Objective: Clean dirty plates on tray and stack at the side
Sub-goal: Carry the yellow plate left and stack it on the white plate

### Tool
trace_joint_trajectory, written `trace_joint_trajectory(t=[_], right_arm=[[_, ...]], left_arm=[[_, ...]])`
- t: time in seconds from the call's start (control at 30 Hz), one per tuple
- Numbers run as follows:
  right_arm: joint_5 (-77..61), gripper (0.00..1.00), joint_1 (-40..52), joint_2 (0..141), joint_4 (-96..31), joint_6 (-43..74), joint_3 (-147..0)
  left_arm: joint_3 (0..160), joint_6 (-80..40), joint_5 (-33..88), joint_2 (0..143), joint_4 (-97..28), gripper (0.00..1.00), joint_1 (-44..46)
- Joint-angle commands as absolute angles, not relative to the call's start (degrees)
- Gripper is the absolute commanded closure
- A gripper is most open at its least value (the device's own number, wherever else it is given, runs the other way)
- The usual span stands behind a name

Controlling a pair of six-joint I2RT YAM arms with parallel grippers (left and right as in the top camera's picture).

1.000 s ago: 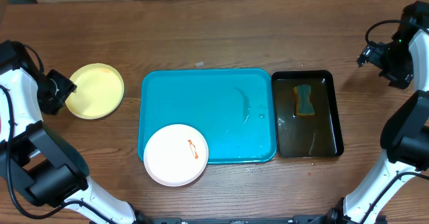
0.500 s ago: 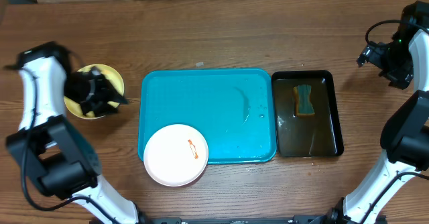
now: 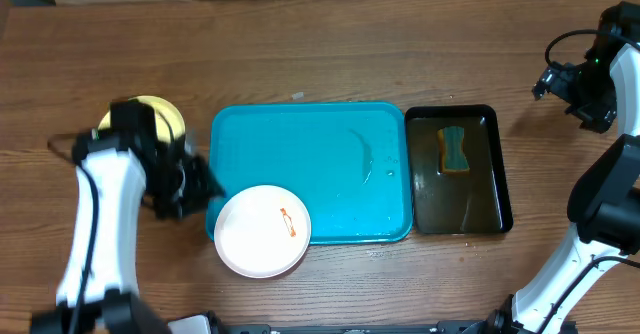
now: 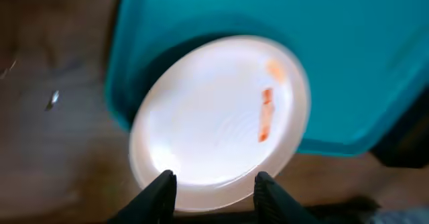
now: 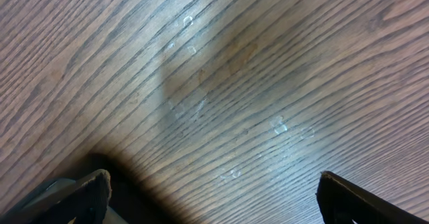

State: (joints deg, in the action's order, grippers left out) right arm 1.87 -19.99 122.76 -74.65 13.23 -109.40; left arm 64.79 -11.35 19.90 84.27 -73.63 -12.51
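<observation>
Left arm [image 3: 100,204] is swinging from parked yellow plate [image 3: 150,108], upper left, to smeared white plate [image 3: 262,230]; left jaws half-open, empty, right jaws wide.

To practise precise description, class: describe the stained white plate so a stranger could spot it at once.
Find the large turquoise rectangular plastic tray. Over its lower-left corner in the overhead view, partly overhanging the rim, lies a round white plate. Unlike the pale yellow round plate left of the tray, it is white with a small orange-red smear.
</observation>
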Motion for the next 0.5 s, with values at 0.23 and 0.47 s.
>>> trace_joint_trajectory(t=[0.23, 0.47], right_arm=[[2.0, 0.0, -19.99, 122.21, -74.61, 13.15, -110.65], [2.0, 0.0, -19.99, 122.21, -74.61, 13.15, -110.65]], left_arm=[[52.27, -29.52, 7.07, 71.88, -74.41, 0.55, -11.9], [48.31, -30.06, 10.22, 71.88, -74.48, 0.56, -11.18]])
